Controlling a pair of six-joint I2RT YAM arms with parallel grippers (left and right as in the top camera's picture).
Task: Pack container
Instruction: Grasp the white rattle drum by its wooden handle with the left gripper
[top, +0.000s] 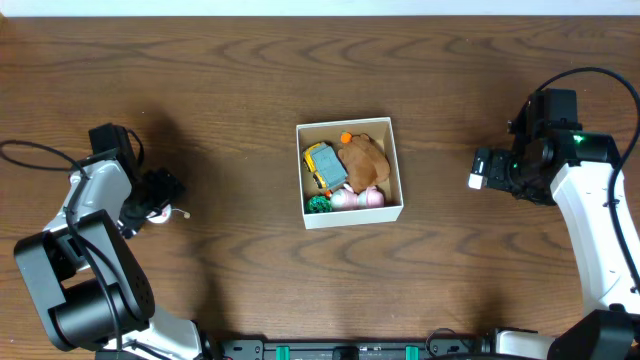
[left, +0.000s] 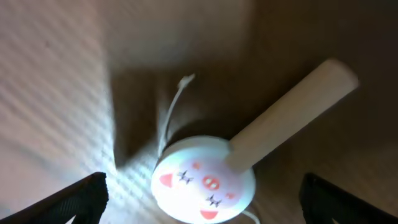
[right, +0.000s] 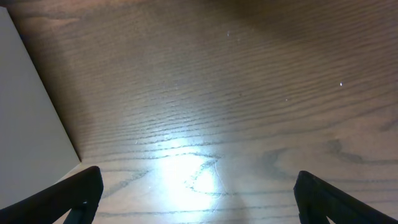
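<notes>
left gripper (left: 205, 198) wide, by left edge, straddling toy (left: 186, 179) | risk: round toy squirts out, slanted handle (left: 292, 118) twists it | container (top: 352, 213) centred between edges, crowded: toy may perch on rim | right gripper (right: 198, 193) wide, empty, right edge

Grained wooden table (top: 200, 80), matt white-walled container (top: 352, 214), glossy plastic toy (left: 202, 180)

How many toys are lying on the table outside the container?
1. A white round face toy with a handle lies on the table under the left gripper. The arms may hide others.
</notes>
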